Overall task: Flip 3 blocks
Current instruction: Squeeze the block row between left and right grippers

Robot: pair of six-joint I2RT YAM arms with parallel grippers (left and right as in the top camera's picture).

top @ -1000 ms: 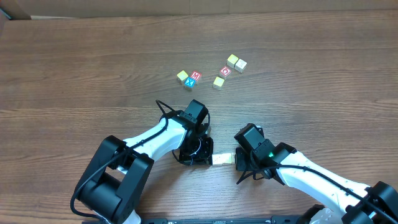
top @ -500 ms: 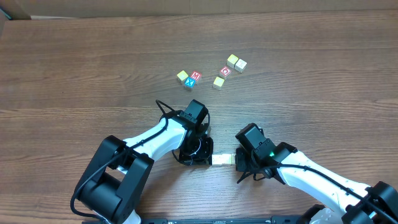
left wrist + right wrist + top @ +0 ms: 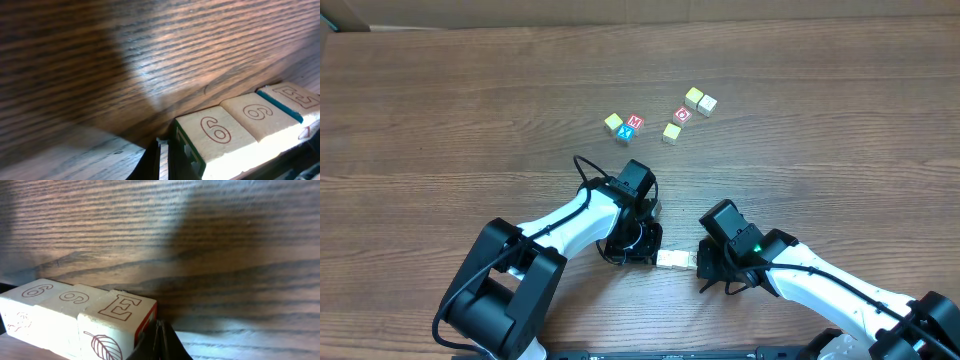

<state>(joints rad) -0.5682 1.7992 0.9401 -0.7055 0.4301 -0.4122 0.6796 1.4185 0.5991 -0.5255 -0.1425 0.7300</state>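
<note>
On a brown wood-grain table [image 3: 440, 100], the left gripper [image 3: 161, 159] was seen fully closed and empty, its tips set against the "6" end of a row of three pale blocks [image 3: 676, 258]. The right gripper [image 3: 159, 339] was likewise closed and empty against the "E" end. The row was found lying flat, well apart from the loose cubes [image 3: 671, 132] farther back, so the flip was judged prepared but not yet carried out.

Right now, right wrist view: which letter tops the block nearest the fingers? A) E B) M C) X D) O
A: the end block beside the shut right gripper shows an outlined E on top, a leaf on its side.
</note>
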